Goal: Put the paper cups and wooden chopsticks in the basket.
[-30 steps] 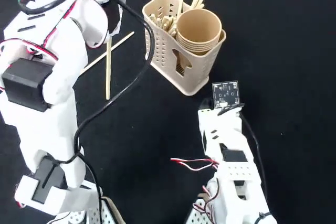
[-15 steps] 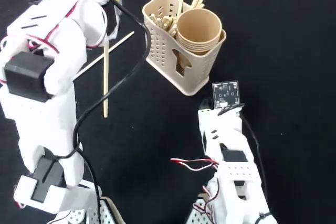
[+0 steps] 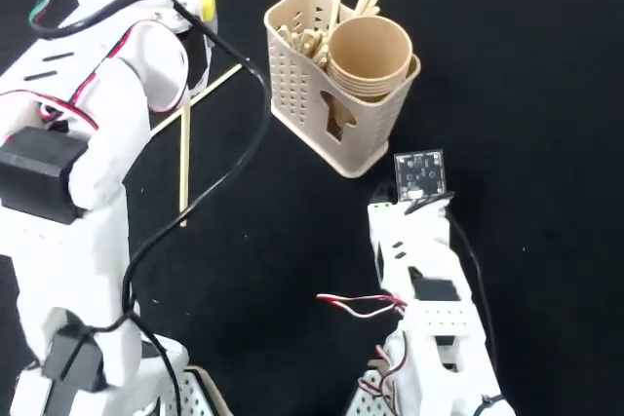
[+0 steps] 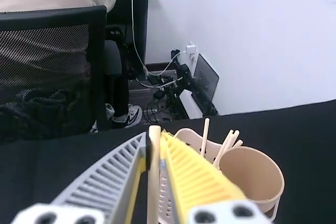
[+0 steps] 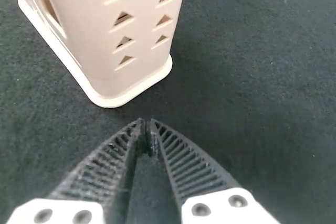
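Aloft at far left, the left gripper clamps a chopstick; the right gripper, pinched together and empty, sits near the basket holding cups.

The high camera looks steeply down over the whole desk from above its near edge. The left wrist camera, raised, faces across the basket toward the room's wall. The right wrist camera sits low, seemingly close to the basket's foot. All three share the basket.
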You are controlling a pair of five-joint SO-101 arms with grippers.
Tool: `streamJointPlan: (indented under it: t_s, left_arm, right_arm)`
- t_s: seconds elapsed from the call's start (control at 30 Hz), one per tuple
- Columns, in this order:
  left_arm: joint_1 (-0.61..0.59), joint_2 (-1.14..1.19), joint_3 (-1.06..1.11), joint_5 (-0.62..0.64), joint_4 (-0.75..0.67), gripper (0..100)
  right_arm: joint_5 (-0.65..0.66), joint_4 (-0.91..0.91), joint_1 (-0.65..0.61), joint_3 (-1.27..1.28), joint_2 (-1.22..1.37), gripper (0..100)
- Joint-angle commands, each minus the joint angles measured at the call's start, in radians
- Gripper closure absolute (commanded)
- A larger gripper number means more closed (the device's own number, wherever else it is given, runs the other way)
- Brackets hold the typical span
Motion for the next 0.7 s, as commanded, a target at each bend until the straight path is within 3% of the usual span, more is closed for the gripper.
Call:
streamJointPlan:
  t_s: [0.0, 0.4, 0.67]
  left_arm:
    - [-0.004, -0.104, 0.16, -0.012, -0.126, 97]
    - [0.015, -0.47, 0.716, -0.011, -0.549, 97]
    - [0.015, -0.733, 0.986, -0.009, -0.801, 97]
  right_arm:
    - [0.011, -0.02, -0.006, -0.004, -0.015, 98.4]
    - [0.008, -0.026, -0.005, -0.01, -0.015, 98.3]
    - [0.006, -0.14, -0.009, 0.025, -0.01, 98.3]
